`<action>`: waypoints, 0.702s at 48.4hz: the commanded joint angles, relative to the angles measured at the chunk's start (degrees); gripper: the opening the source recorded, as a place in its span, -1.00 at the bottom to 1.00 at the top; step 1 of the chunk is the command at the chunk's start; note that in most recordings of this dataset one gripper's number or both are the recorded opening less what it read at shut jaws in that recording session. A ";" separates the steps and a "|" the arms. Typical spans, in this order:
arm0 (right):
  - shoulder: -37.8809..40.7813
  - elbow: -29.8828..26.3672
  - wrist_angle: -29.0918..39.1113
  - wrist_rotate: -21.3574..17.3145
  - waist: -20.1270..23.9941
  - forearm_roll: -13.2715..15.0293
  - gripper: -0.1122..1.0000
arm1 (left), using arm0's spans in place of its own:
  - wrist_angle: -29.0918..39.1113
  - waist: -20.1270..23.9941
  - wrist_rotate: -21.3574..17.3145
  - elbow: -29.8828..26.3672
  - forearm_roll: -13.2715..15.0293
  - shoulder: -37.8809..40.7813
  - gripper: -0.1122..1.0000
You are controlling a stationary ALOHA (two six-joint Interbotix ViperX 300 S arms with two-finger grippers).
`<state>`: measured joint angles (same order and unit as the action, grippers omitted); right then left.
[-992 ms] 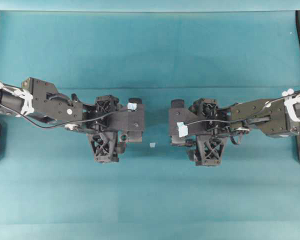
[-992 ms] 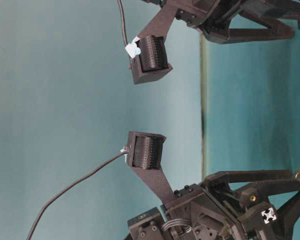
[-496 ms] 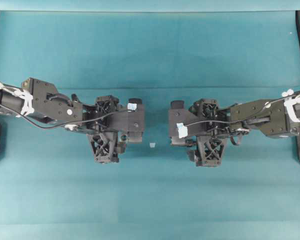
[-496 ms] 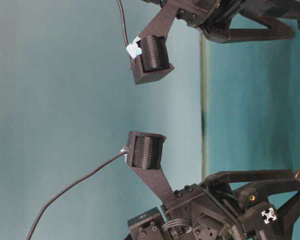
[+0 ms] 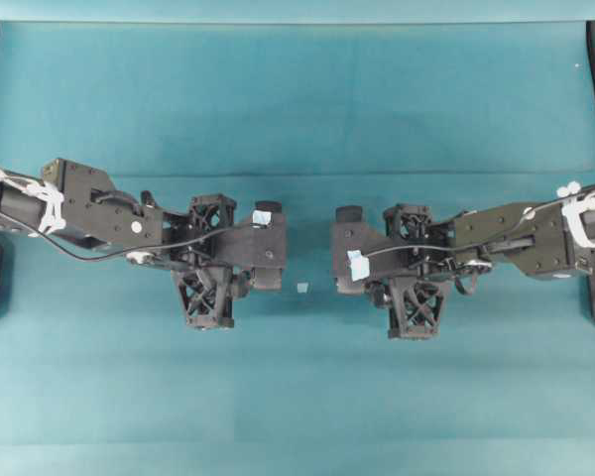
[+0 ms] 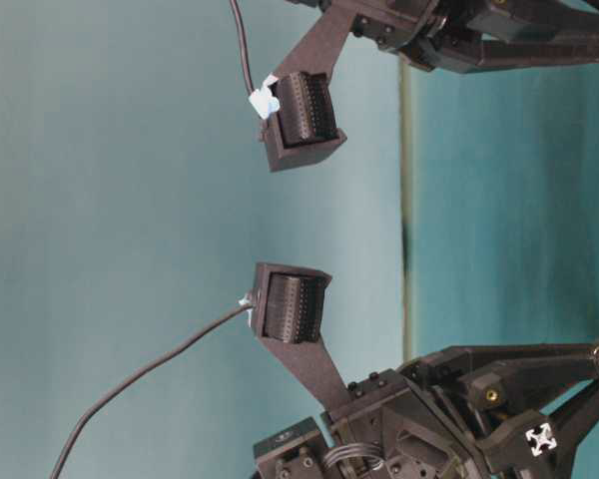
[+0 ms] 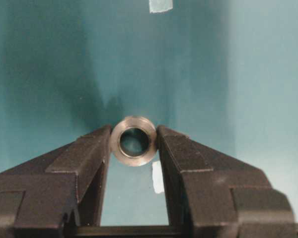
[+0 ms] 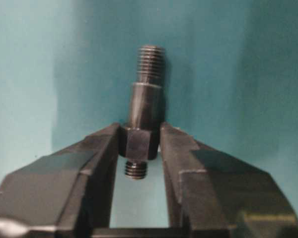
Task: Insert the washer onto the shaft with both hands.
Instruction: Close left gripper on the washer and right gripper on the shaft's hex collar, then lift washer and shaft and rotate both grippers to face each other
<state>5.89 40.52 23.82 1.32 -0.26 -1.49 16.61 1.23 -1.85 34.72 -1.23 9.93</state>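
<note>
Left tool [image 7: 134,146] pinching small grey metal ring washer [image 7: 134,141], bore facing camera. Right tool [image 8: 140,144] clamped on dark stepped metal shaft [image 8: 144,116] at hex collar; long axis vertical in view, threaded tip pointing away, over teal worktop [image 5: 297,109].

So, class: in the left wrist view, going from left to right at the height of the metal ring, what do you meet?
Left finger of the left tool → washer → right finger. The pale chip lies higher up, off this line.
</note>
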 commanded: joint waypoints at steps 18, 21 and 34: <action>0.26 0.09 1.23 -0.26 -0.88 0.18 -0.77 | -0.62 -0.62 0.00 -0.44 -0.09 -0.26 -0.15; 0.26 0.18 1.23 -0.26 -0.97 0.18 -0.77 | -0.62 -0.62 -0.09 -0.53 -0.09 -0.26 -0.15; 0.26 0.09 1.05 -0.35 -0.97 0.18 -0.79 | -0.53 -0.62 0.00 -0.53 -0.09 -0.26 -0.15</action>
<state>5.89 40.34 24.43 1.32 -0.35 -1.49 16.52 1.14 -1.85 34.72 -1.23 9.93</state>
